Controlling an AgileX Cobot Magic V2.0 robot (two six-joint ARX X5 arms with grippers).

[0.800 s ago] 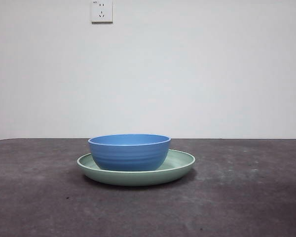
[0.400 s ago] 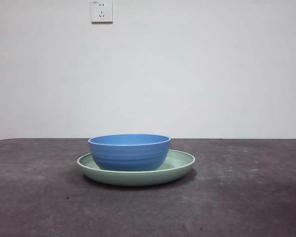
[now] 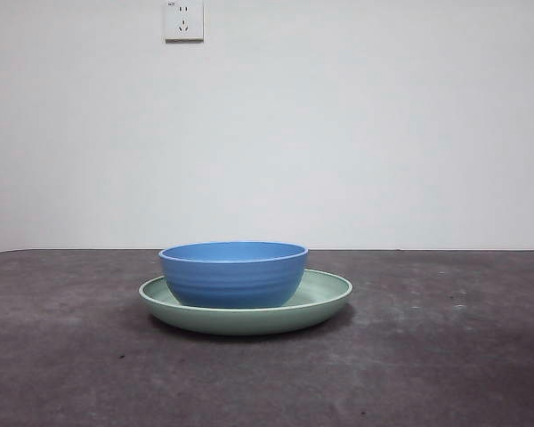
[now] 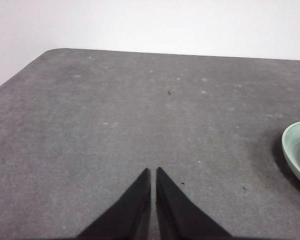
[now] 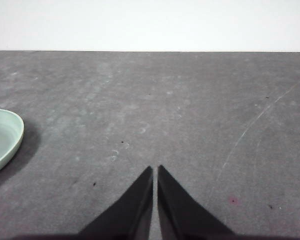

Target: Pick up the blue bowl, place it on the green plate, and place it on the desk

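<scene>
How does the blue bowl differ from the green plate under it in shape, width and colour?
The blue bowl is deep with steep sides, while the green plate is shallow and flat. The bowl is narrower; the plate's rim reaches out past it on both sides. The bowl is medium blue with faint horizontal ridges outside; the plate is pale sage green and smooth. The bowl sits on the plate, and the plate rests on the desk. Both are round, matte and upright.

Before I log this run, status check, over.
Left hand and right hand shut, empty, above the desk. Round blue ridged bowl sits in wide pale-green plate. Nothing obstructing.
</scene>
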